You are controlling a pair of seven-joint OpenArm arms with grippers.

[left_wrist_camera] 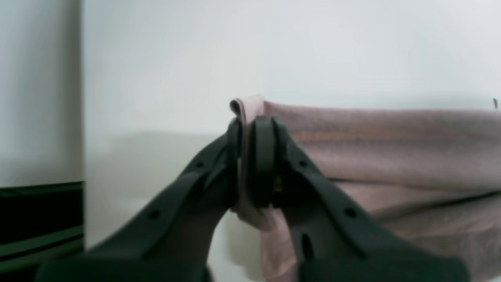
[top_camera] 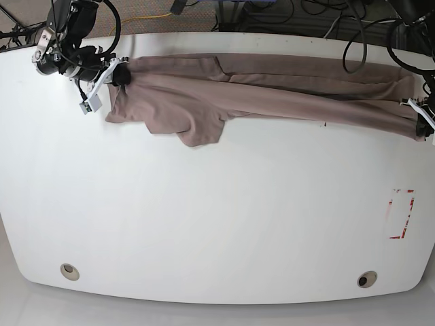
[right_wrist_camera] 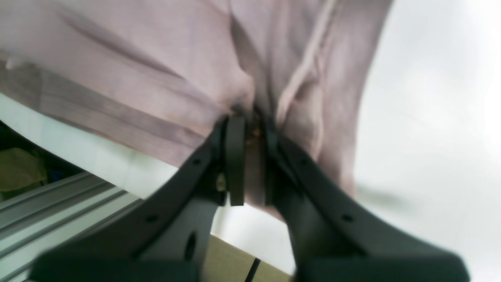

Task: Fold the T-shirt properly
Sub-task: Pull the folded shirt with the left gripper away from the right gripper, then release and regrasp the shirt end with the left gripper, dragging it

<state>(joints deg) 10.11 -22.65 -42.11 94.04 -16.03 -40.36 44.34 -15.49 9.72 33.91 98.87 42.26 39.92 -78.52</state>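
The mauve-brown T-shirt [top_camera: 272, 85] lies stretched in a long narrow band across the far side of the white table [top_camera: 217, 217], with a sleeve flap [top_camera: 197, 125] hanging toward the middle. My right gripper [top_camera: 122, 73] at the base view's left is shut on the shirt's left end; the right wrist view shows its jaws [right_wrist_camera: 250, 156] pinching bunched fabric [right_wrist_camera: 156, 78]. My left gripper [top_camera: 418, 109] at the base view's right edge is shut on the shirt's other end; the left wrist view shows its fingers [left_wrist_camera: 250, 156] clamped on a folded edge [left_wrist_camera: 391, 149].
Cables [top_camera: 306, 24] and dark floor lie behind the table's far edge. Two round grommet holes [top_camera: 68, 271] [top_camera: 367, 279] sit near the front edge. A red-and-white marker [top_camera: 401, 214] lies at the right. An aluminium rail [right_wrist_camera: 58, 211] shows in the right wrist view.
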